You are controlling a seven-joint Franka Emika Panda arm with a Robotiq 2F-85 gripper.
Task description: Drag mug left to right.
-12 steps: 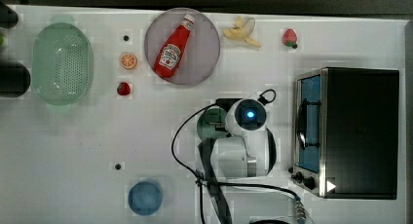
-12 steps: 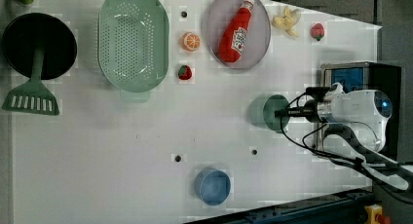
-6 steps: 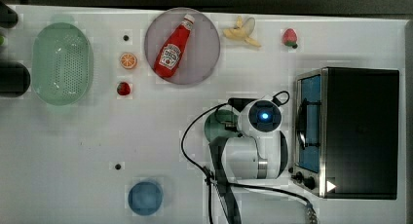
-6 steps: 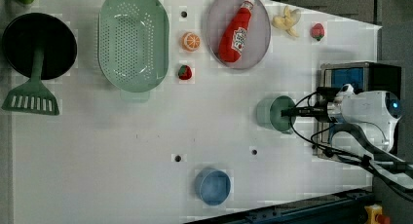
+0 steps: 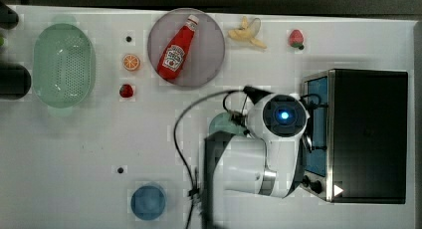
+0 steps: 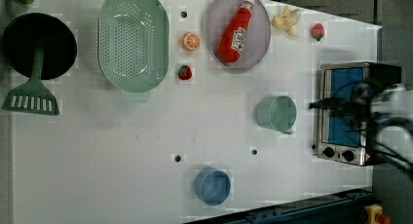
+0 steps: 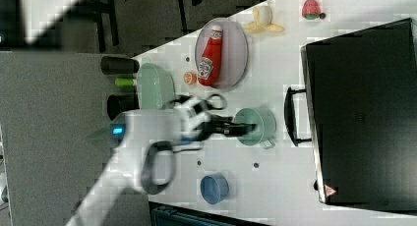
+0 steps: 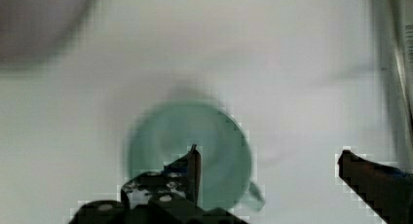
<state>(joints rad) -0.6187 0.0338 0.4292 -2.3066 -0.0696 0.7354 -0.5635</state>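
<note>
Wrist view: the gripper (image 8: pixel 268 158) is spread wide above the mug (image 8: pixel 190 151), nothing pinched. The mug (image 6: pixel 276 114) is left upright beside the toaster oven (image 6: pixel 343 112), seemingly because the drag is finished.

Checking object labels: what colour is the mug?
Teal-green; the mug shows best in the left view.

Table (image 5: pixel 99 139): white, bears all that follows.
Colander (image 5: pixel 63 64): pale green, perforated, at the top view's far left.
Plate (image 5: pixel 209 45): grey, round, at the top view's far edge.
Ketchup bottle (image 5: pixel 177 49): red, lies tilted on the plate.
Orange slice (image 5: pixel 131 62): between colander and plate.
Strawberries: one (image 5: pixel 126 91) near the orange slice, one (image 5: pixel 296 38) at the far right.
Banana (image 5: pixel 247 33): just right of the plate.
Toaster oven (image 5: pixel 370 134): black, at the top view's right.
Blue cup (image 5: pixel 148 201): at the near edge.
Spatula (image 6: pixel 32 95): green, across a black bowl (image 6: pixel 56 44), left view's left.
</note>
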